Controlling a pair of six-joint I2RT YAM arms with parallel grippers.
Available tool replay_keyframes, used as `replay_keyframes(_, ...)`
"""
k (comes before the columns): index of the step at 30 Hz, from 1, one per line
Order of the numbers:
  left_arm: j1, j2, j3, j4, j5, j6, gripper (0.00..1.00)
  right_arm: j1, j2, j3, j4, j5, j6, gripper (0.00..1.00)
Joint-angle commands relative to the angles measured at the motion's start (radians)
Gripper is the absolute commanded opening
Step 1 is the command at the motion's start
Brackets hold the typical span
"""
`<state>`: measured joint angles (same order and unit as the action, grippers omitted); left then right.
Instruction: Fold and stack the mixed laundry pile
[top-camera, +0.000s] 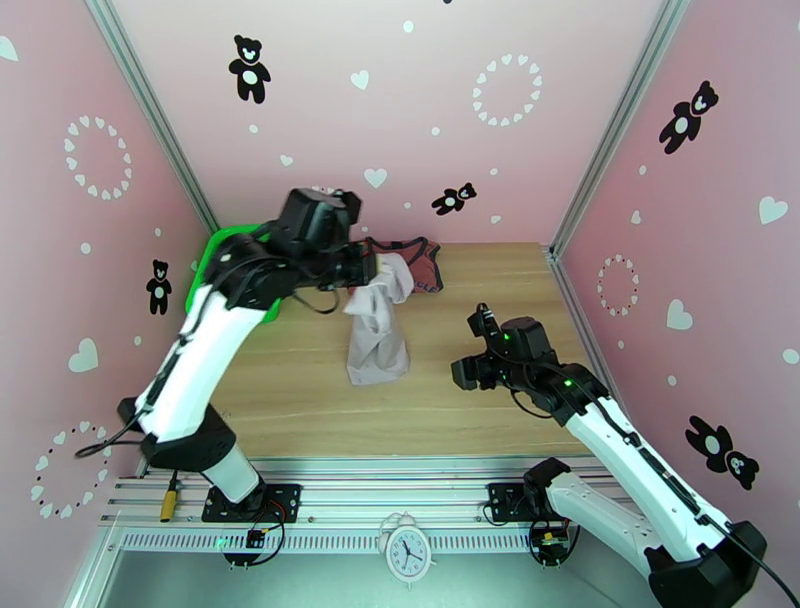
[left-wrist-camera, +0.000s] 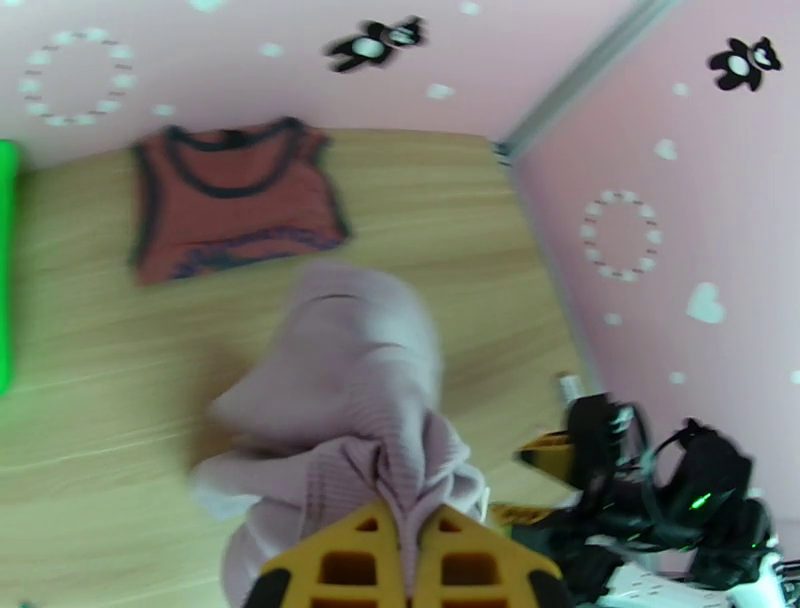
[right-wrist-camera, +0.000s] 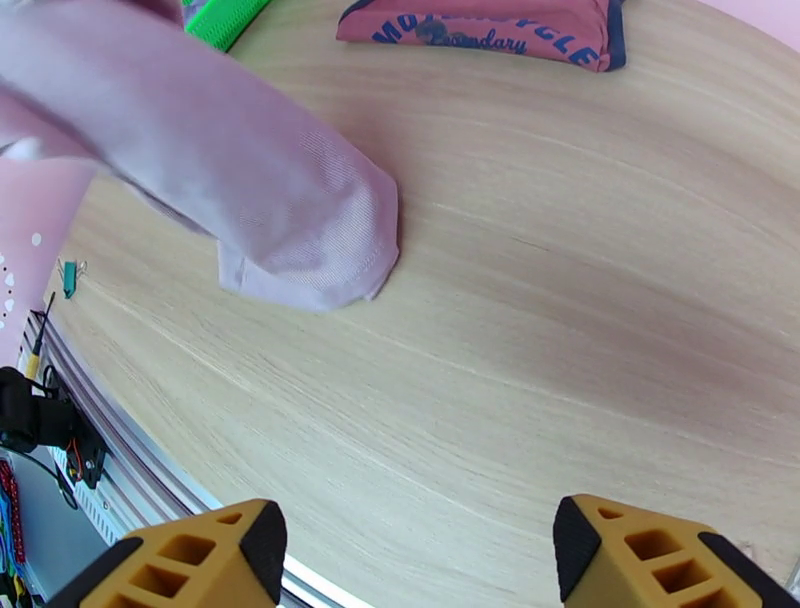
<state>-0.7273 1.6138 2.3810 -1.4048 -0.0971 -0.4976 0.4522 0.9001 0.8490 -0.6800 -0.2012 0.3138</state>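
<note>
My left gripper is shut on a bunched edge of the pale mauve garment and holds it lifted. The cloth hangs down and its lower end rests on the wooden table. In the right wrist view the mauve garment droops from the upper left, its hem touching the wood. The brick-red tank top with dark trim lies flat at the back of the table. My right gripper hovers open to the right of the hanging cloth, holding nothing.
A green mesh basket stands at the back left, behind my left arm. Pink walls close in the table on three sides. Bare wood lies between my right gripper and the garment.
</note>
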Motion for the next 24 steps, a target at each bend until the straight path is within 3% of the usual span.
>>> replay_keyframes(1,-0.001,-0.130,0.087,-0.181,-0.238,0.039,0.00,0.000,-0.009,0.058,-0.028,0.000,-0.003,0.75)
replay_keyframes(5,0.003,-0.226,0.098,-0.256,-0.351,0.031,0.00,0.000,0.004,0.089,-0.038,0.004,0.009,0.75)
replay_keyframes(10,0.006,-0.269,0.065,-0.257,-0.342,0.049,0.00,0.001,0.013,0.115,-0.054,0.027,0.019,0.75)
replay_keyframes(17,0.006,-0.160,-0.068,-0.233,-0.220,0.104,0.00,0.001,0.024,0.119,-0.064,0.067,0.025,0.75)
replay_keyframes(24,0.006,0.063,-0.351,0.038,0.027,0.184,0.00,0.001,0.044,0.089,-0.075,0.136,0.023,0.75)
